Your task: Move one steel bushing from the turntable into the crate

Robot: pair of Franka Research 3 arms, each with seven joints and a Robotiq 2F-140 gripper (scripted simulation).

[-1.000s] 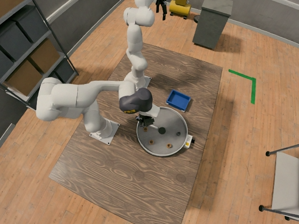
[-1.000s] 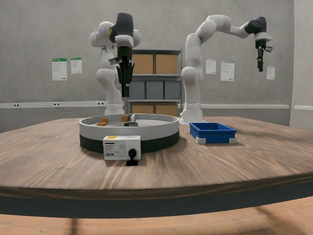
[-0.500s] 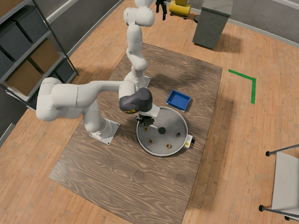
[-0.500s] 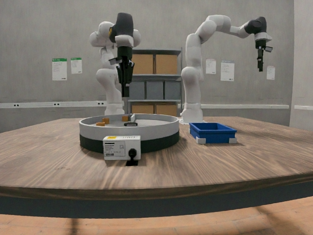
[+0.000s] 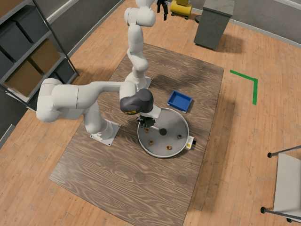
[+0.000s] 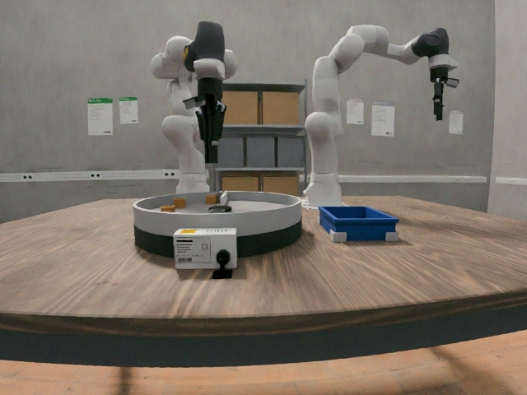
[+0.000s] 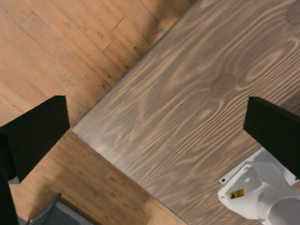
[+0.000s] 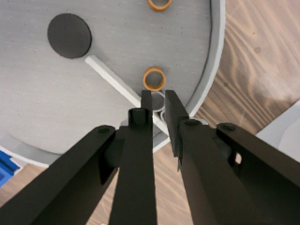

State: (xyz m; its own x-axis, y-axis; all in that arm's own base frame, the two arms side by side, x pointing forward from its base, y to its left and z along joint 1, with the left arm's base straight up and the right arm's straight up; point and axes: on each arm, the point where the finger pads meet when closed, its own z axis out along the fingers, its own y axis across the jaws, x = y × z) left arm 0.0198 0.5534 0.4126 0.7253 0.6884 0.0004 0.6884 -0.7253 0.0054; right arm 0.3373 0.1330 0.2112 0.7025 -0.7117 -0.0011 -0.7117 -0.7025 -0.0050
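Right wrist view shows grey rings [image 8: 157, 101] beside a bar [image 8: 113, 82], top doesn't.
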